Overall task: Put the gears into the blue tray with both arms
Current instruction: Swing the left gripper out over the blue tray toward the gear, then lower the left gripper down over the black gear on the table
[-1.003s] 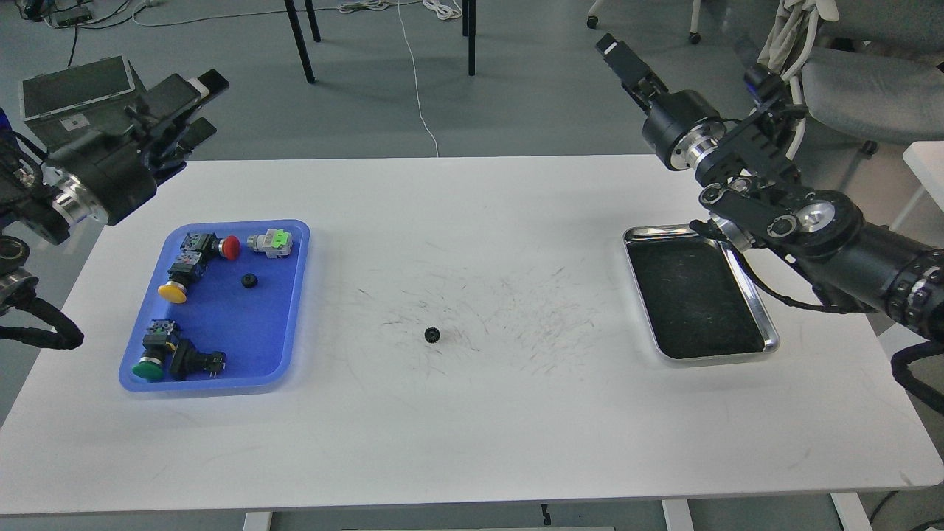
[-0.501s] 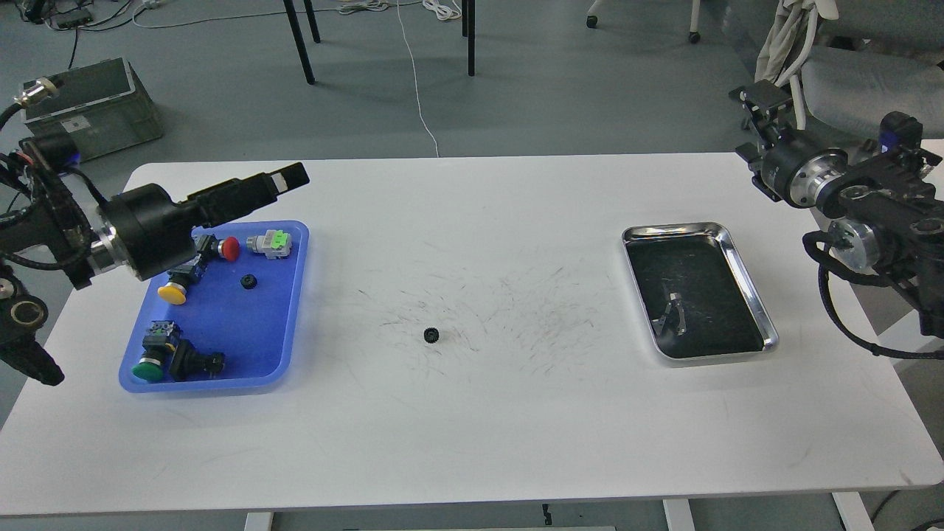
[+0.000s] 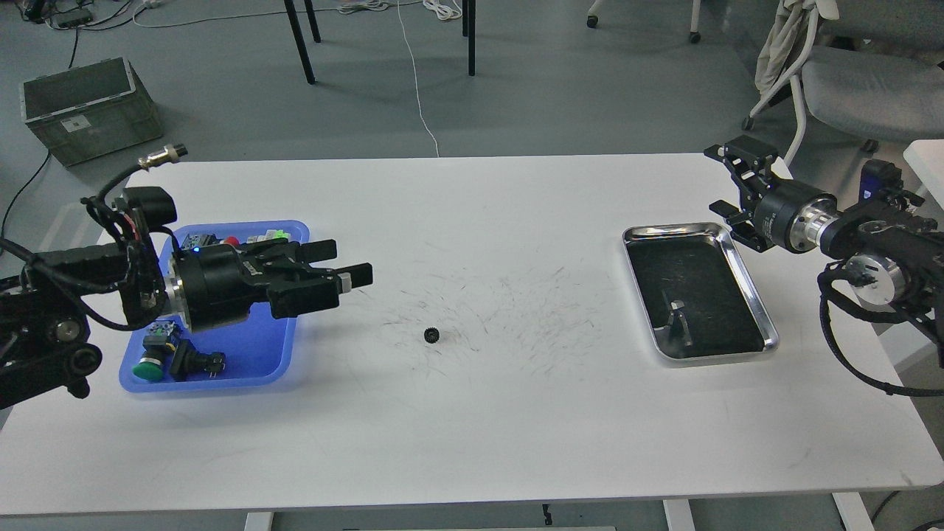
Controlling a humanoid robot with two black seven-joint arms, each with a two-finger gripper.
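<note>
Now one gear lies alone mid-table, between two trays.

Only that one gear shows; the left gripper hangs over the right edge of the blue tray and hides the spot where a second gear lay half a second ago. Its fingers are spread, empty, pointing toward the gear but well short of it. It has swung down and rightward from the tray's far side. The right gripper, fingers also apart, has dropped to the far corner of the steel tray. Two switches show at the blue tray's near end, with parts of others behind the arm.
</note>
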